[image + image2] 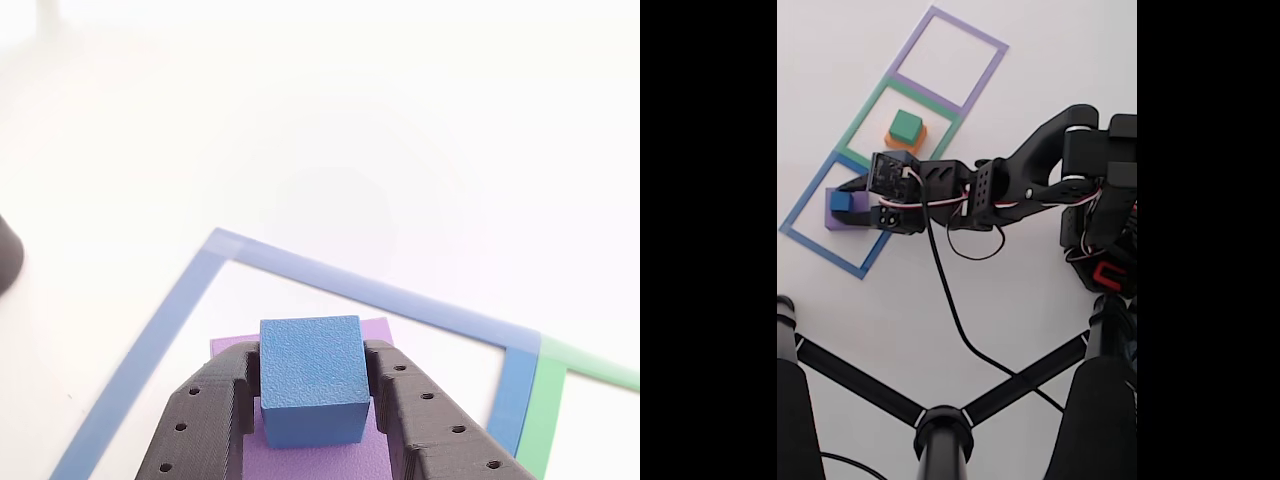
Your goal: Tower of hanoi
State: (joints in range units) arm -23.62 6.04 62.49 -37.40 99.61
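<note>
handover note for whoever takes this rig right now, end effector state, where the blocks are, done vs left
End effector: fingers on both sides of the blue cube, closed on it.
Blue cube sits over the purple block inside the blue taped outline; whether it rests on the purple or is lifted just clear is unclear.
Green cube is stacked on the orange block in the green outline.
Purple outline holds nothing.
Done: the four blocks stand in two stacks.
Left: the remaining Hanoi moves.

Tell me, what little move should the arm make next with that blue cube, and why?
Probably open the fingers and let go. The gripper has its fingers pressed on both sides of the blue cube, which sits on the purple block inside the blue taped square; green on orange waits next door.
</note>
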